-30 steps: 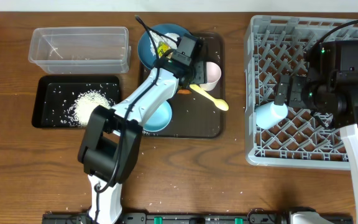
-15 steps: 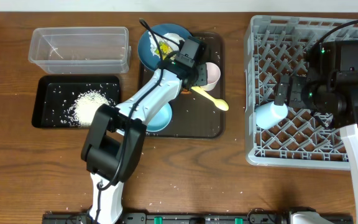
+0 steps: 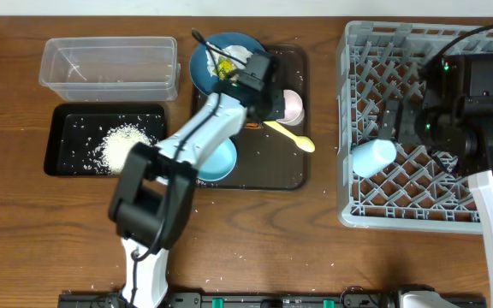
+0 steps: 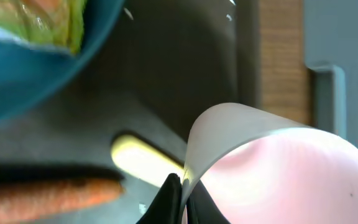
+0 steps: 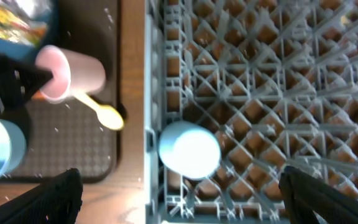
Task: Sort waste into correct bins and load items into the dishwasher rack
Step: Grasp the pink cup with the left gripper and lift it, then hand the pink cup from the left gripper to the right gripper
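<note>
So compared to a second ago, the left gripper point(image 4: 180, 200) has shifted slightly, dragging the pink cup point(image 4: 278, 174) a little with it, and the light blue cup point(image 5: 189, 149) is looking the same from above. Right now the left jaws are pinching nearly closed on the pink cup's rim, one finger inside and one outside. That cup is sitting tipped on the brown serving tray point(image 3: 272, 167) mid-desk toward the far edge, with the carrot point(image 4: 48, 196) and yellow spoon point(image 3: 294, 135) lying right by it. The right gripper point(image 5: 179, 182) is hanging spread wide over the rack point(image 3: 358, 210) on the right side of the desk point(image 3: 315, 257), gripping nothing, with the light blue cup resting in the rack's near-left corner. The dark blue dish point(image 3: 205, 51) is carrying the tissue point(image 3: 238, 56) and wrapper point(image 3: 223, 67), and the pale blue bowl point(image 3: 221, 162) is sitting nearer on the serving tray. The clear tub point(image 3: 58, 85) is sitting at the far-left corner, the black tray point(image 3: 67, 120) just in front of it holding the rice point(image 3: 127, 141).
</note>
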Controlling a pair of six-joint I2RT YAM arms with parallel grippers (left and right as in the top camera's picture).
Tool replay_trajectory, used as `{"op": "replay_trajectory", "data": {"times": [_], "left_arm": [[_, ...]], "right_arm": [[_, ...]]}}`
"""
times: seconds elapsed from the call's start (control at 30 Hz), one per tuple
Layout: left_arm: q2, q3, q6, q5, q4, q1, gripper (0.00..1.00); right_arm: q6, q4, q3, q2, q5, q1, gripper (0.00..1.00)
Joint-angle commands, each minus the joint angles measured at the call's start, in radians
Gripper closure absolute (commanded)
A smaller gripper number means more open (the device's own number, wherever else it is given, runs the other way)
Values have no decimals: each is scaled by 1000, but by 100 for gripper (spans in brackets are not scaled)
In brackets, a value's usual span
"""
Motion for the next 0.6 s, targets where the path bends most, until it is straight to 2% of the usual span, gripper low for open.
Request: {"op": "replay_trajectory", "data": {"times": [0.0, 0.07, 0.1, 0.3, 0.4, 0.57], "left_arm": [[-144, 0, -5, 322, -38, 100, 94], [-188, 0, -2, 488, -83, 161, 94], [-212, 0, 19, 610, -113, 204, 94], [-244, 0, 158, 1110, -238, 360, 94], [-243, 0, 218, 1242, -319, 406, 94], [-243, 0, 228, 1318, -372, 423, 94]], "right_arm": [[-18, 56, 8, -7, -124, 10, 1], [-49, 127, -3, -6, -228, 15, 1], [-72, 183, -14, -3, -311, 22, 1], [-197, 338, -33, 23, -582, 68, 1], [-288, 386, -33, 38, -724, 95, 1], [-344, 443, -33, 45, -811, 136, 1]]}}
